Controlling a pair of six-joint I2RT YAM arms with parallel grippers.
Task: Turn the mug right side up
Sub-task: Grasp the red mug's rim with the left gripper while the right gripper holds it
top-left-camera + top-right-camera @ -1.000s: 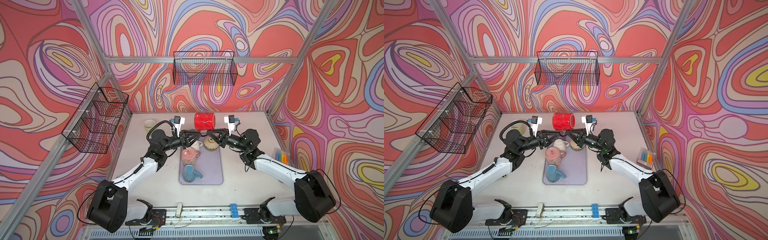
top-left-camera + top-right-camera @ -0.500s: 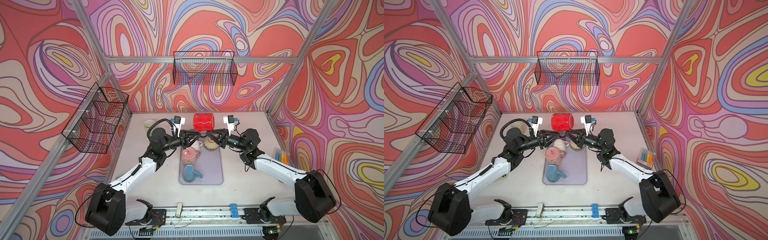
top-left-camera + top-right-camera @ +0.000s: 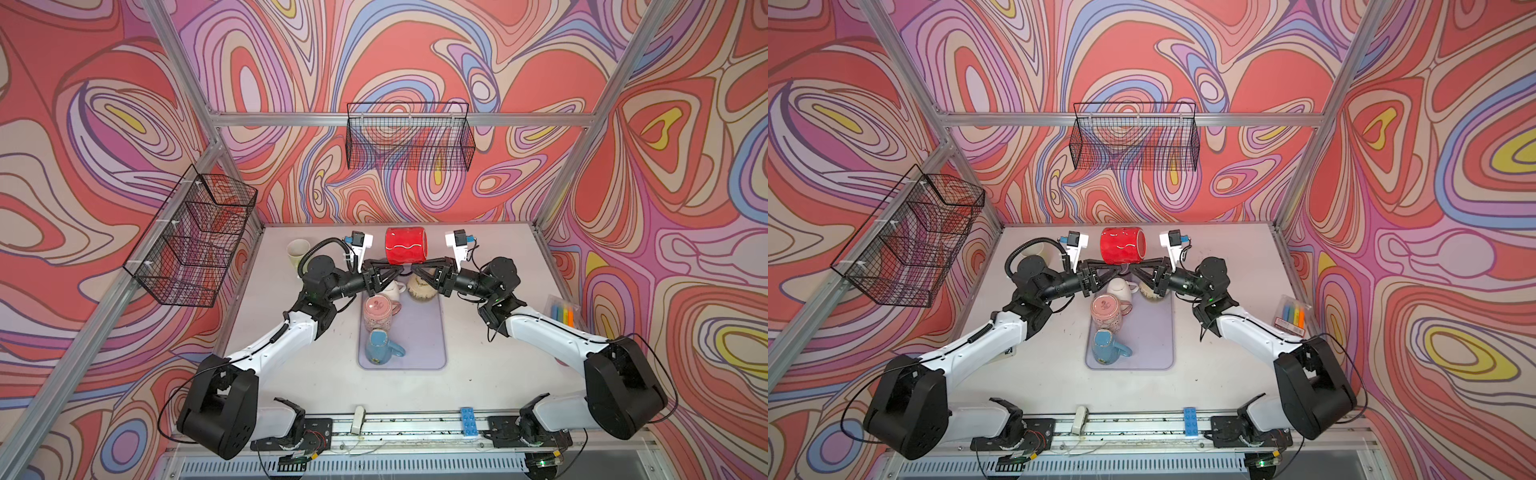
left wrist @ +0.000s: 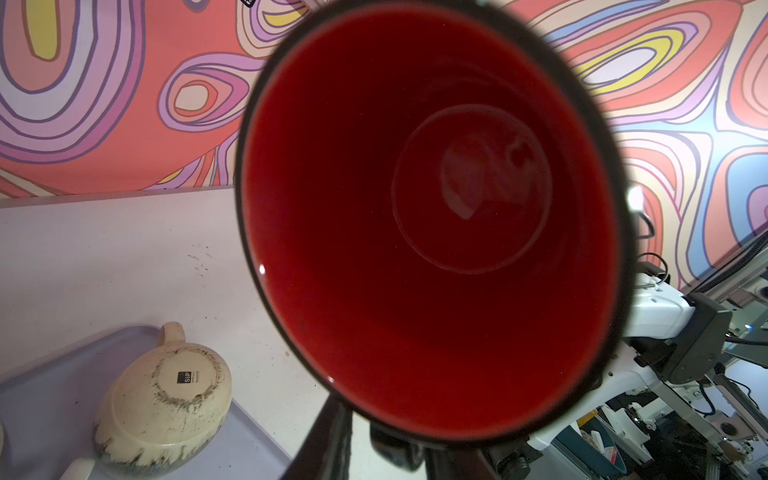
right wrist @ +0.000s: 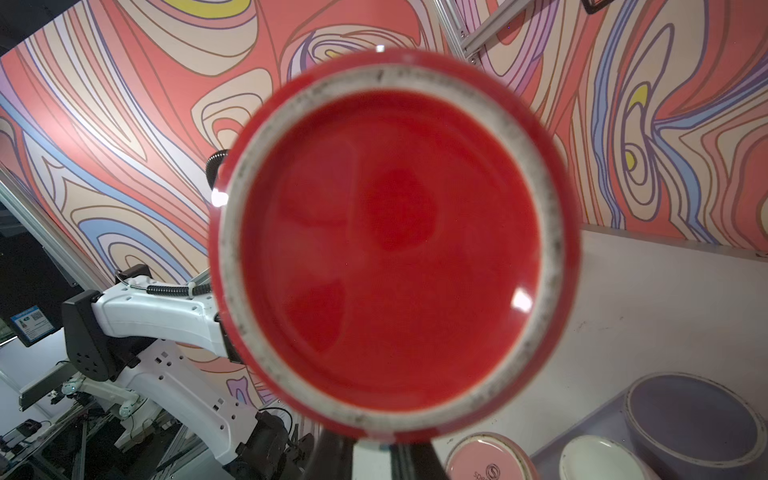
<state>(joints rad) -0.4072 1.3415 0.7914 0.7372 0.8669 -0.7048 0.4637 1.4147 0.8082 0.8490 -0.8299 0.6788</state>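
Aluminium rail [image 3: 415, 424] along the front edge of the table [image 3: 498, 374], with a blue brick [image 3: 468, 420] on it. Next back, at table centre: lavender mat [image 3: 424, 340] bearing five mugs. Nearest on the mat: blue mug [image 3: 379, 349], handle toward the right arm's side. Just behind it: pink mug [image 3: 379, 311], base up. Level with that, near the right table edge, well apart from the mat: pack of coloured markers [image 3: 563, 309]. At the mat's far end, side by side: white mug [image 3: 395, 288], partly hidden under the left gripper [image 3: 397, 269] in both top views, and beige mug [image 3: 420, 289], base up; just behind them, purple mug. Above that far end, held clear of the table: red mug [image 3: 406, 245], axis horizontal, mouth facing the left wrist camera, base facing the right wrist camera. Beneath its lower side, meeting the left gripper tip to tip: right gripper [image 3: 417, 270]. Right jaws nearly closed, pinching the mug from below. Left jaws narrow, dark fingers [image 4: 328, 440] at the mug's rim, tips hidden under it; cannot tell whether gripping or only flanking. Farther back, behind the left arm: cream cup [image 3: 297, 251], upright, well apart from the mat. Farthest, on the walls: compartmented wire basket [image 3: 195, 237] at the left, long wire basket [image 3: 409, 141] at the back.
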